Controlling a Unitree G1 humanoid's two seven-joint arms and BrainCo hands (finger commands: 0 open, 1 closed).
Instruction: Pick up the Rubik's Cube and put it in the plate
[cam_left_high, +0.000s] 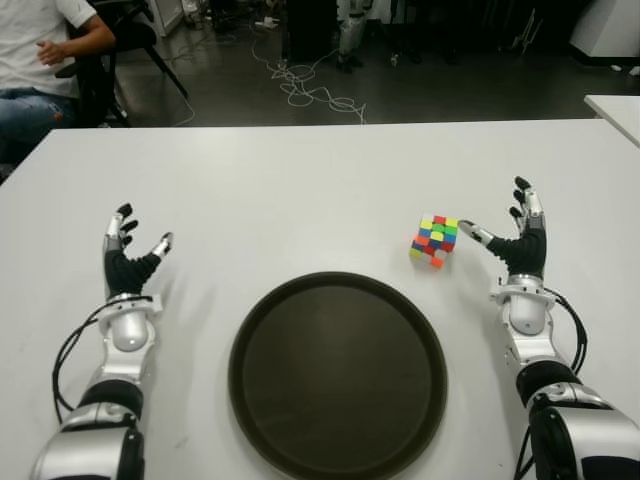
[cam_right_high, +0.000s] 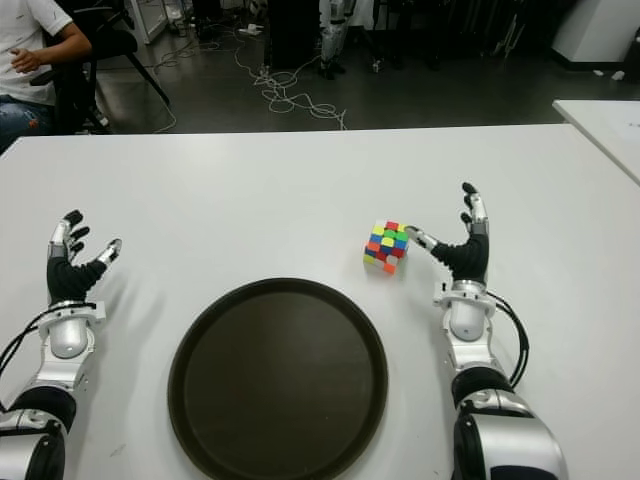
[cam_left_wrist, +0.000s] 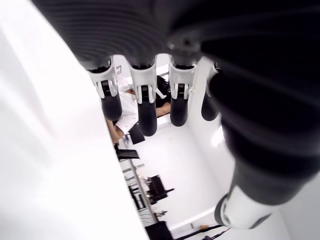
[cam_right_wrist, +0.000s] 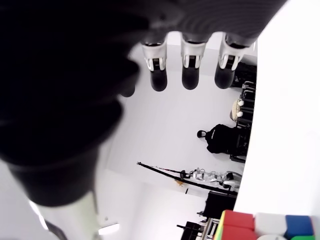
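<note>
Seen from above: a white table, both robot hands raised over it, palms facing inward. Rubik's Cube sat on the table just beyond the rim of the plate — a round dark tray, bare inside. Right hand stood beside the cube on its right, fingers spread and upright, thumb tip reaching toward the cube's near corner, very close to it; contact could not be judged. Nothing clasped between thumb and fingers. Cube's coloured top edge showed in the right wrist view, below the fingertips. Left hand stood to the left of the plate, well apart from the cube, fingers extended and holding nothing. Seated person beyond the table's far left corner.
</note>
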